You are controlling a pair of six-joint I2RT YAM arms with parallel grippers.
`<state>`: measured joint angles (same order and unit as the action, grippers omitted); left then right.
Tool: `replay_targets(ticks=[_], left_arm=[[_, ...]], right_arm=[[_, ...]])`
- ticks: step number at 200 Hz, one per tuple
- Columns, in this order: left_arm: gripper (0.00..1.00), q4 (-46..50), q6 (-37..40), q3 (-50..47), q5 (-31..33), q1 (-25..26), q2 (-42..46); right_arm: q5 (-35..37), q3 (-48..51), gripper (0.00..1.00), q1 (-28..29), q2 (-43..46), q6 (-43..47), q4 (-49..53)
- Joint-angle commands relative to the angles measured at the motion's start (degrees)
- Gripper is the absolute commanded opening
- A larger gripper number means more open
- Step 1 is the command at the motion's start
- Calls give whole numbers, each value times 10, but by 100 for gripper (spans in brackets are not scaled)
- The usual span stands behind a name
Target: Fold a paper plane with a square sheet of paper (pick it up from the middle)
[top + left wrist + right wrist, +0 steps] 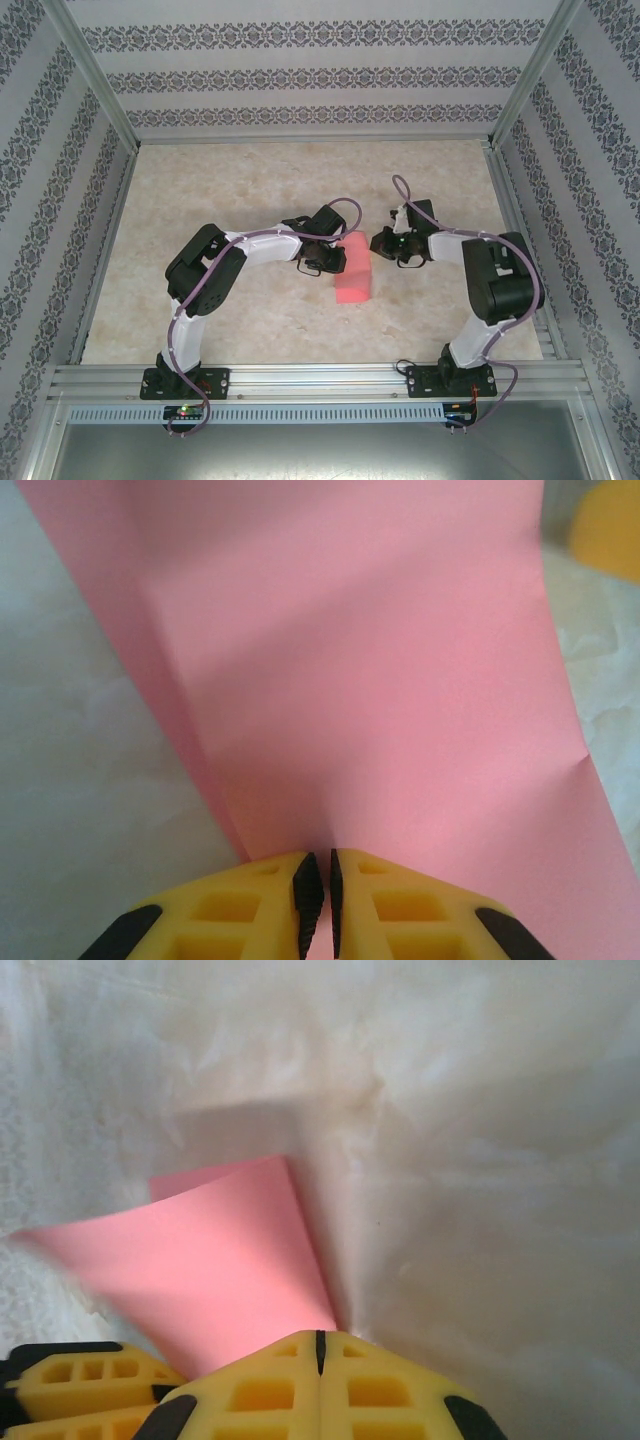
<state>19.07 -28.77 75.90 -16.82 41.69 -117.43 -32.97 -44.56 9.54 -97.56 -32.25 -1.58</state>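
Yellow left jaws, nearly closed, pinching the pink sheet of paper at its edge; fold under way, by my read.

Sheet sits in the middle of the surface between both arms, partly lifted and bowed, a soft crease showing. Right jaws are closed flush, tip at the sheet's corner; whether they nip it I cannot tell. To fold well I'd hold the left pinch firm, carry the edge across low and even so corners meet, then press the crease with the closed right tip. Left arm reaches in with its elbow bent back, wrist at the sheet; right arm mirrors it, wrist just beside the sheet's right edge.
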Motion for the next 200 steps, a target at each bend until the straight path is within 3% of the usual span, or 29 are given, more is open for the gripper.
replay_targets(ticks=[1,38,84,200], left_arm=[[20,112,19,-46,82,0,-68],[20,118,24,-37,82,0,-72],[19,124,27,-36,83,0,-70],[19,127,31,-62,93,0,-64]], right_arm=[[2,-1,1,19,48,-10,-2],[-16,-4,0,53,25,-34,-38],[-11,-32,0,52,-46,-36,-67],[56,-18,0,-16,-103,-53,-106]])
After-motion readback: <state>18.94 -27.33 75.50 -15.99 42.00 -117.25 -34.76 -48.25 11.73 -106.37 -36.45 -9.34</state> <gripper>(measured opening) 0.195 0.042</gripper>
